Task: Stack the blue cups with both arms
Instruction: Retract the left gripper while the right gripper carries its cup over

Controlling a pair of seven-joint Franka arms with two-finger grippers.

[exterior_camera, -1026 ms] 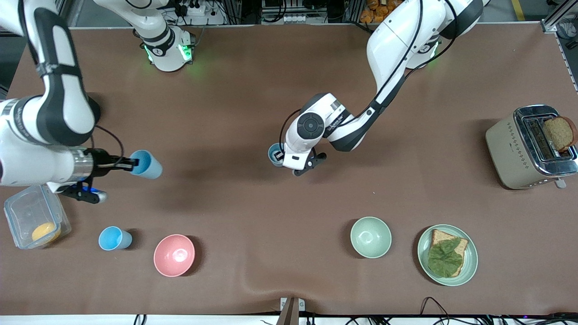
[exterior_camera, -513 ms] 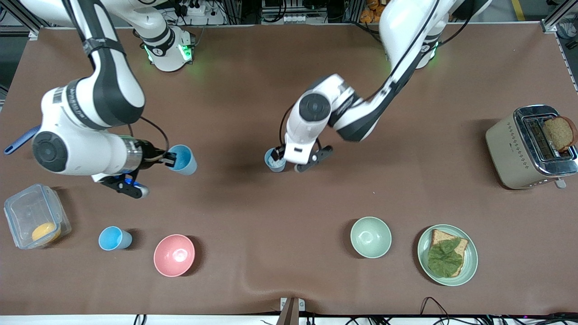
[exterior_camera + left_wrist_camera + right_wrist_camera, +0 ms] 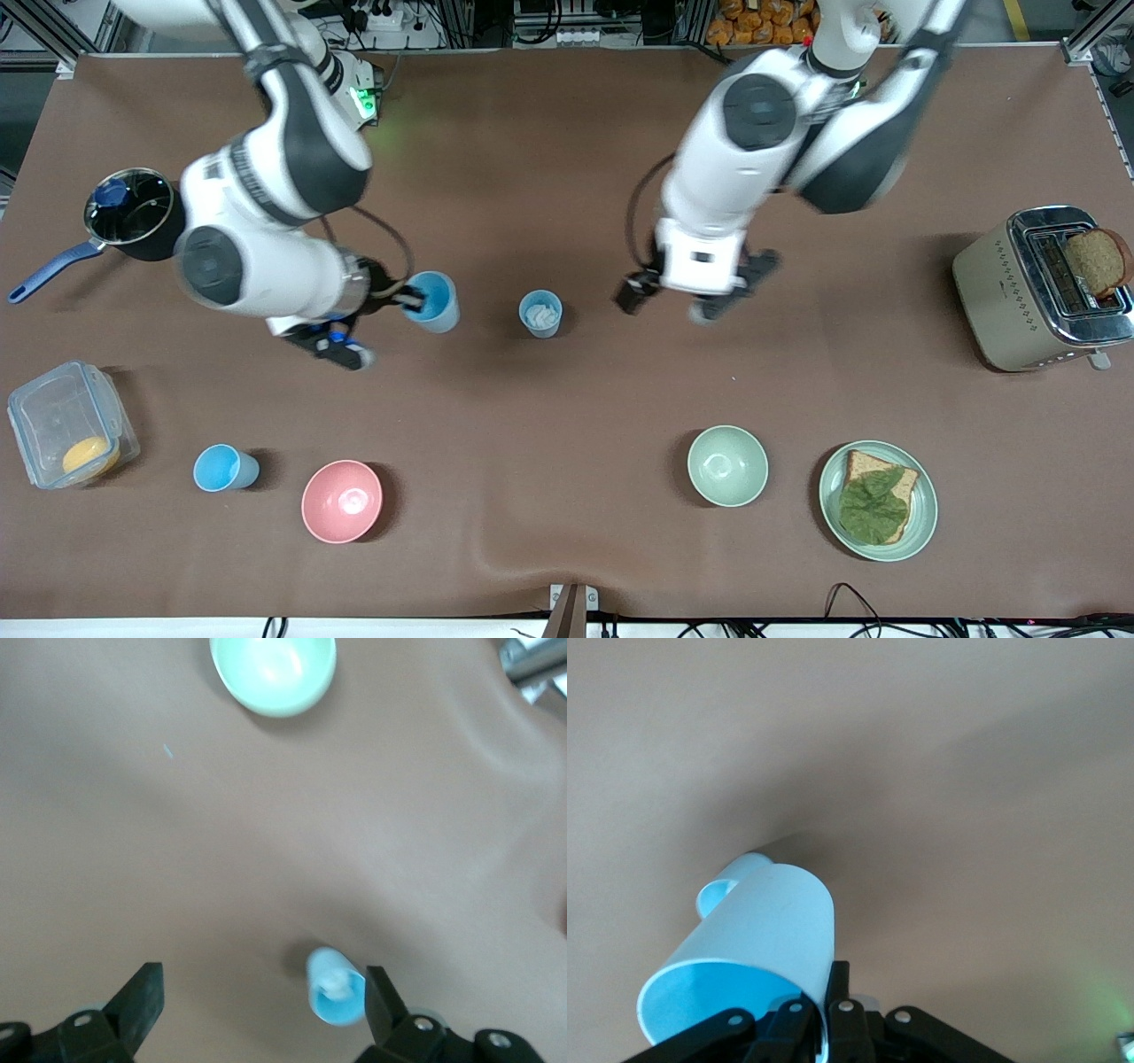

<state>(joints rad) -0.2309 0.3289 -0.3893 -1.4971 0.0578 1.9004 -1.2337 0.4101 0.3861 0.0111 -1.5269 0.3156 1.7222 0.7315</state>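
The right gripper (image 3: 409, 299) has its fingers pinched on the rim of a sky-blue cup (image 3: 432, 301), carried tilted above the middle of the worktop (image 3: 567, 159). The grey-blue cup (image 3: 540, 314) stands upright mid-worktop, just beside the carried one, toward the left arm's end. The carried cup must be brought upright and directly above it, axes aligned. The left gripper (image 3: 684, 299) hangs nearby, fingers spread wide and empty. A third blue cup (image 3: 223, 468) waits near the front edge.

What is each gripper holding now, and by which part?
The right gripper holds a blue cup by its rim, one finger inside. The left gripper is open and holds nothing.
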